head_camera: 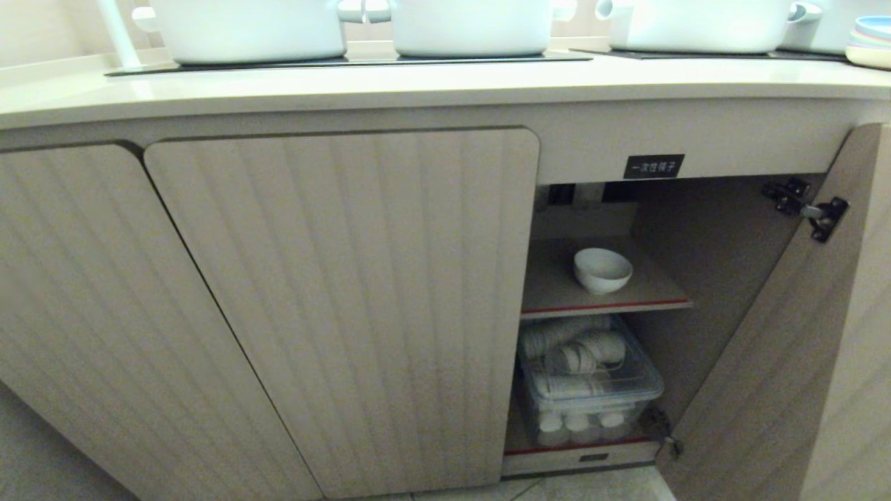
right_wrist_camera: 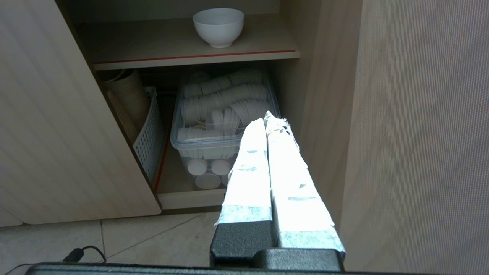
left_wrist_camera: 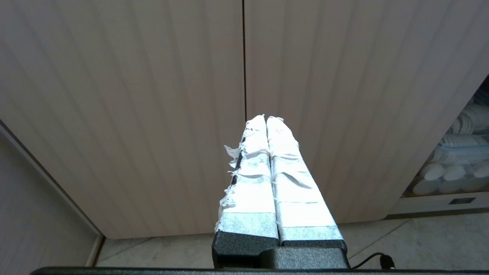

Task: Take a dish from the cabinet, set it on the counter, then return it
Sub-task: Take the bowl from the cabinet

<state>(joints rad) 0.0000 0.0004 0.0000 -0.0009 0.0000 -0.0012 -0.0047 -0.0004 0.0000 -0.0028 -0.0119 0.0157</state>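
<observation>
Head view: cabinet (head_camera: pixel 759 334) door swung open at right of frame, black label (head_camera: pixel 653 166) above the opening. Dish (head_camera: pixel 603 270), a small white bowl, sits upright on the upper red-edged shelf (head_camera: pixel 605 305), centre-right of frame, alone there. Below it, a clear lidded tub (head_camera: pixel 590 390) packed with white disposable cups. Counter (head_camera: pixel 418 83) runs across the top of frame, 4 white pots (head_camera: pixel 257 28) on the cooktop panels, stacked plates (head_camera: pixel 871 42) at upper right. Neither arm visible here.

Right wrist view: right gripper (right_wrist_camera: pixel 269 120) clenched, taped fingers pressed together, holding nothing, aimed toward the tub; dish (right_wrist_camera: pixel 218 26) at top centre of frame, well apart. A white slotted basket (right_wrist_camera: pixel 151 130) sits left of the tub.

Left wrist view: left gripper (left_wrist_camera: pixel 266 119) likewise clenched and empty, facing the closed fluted doors (left_wrist_camera: pixel 153 114).

Handling judgement: dish looks like glossy ceramic, so rigid, light, slippery and breakable if dropped. Best hold is probably across the rim, 1 finger inside and 1 outside the wall. The shelf opening looks tight overhead, so approach from the front.
</observation>
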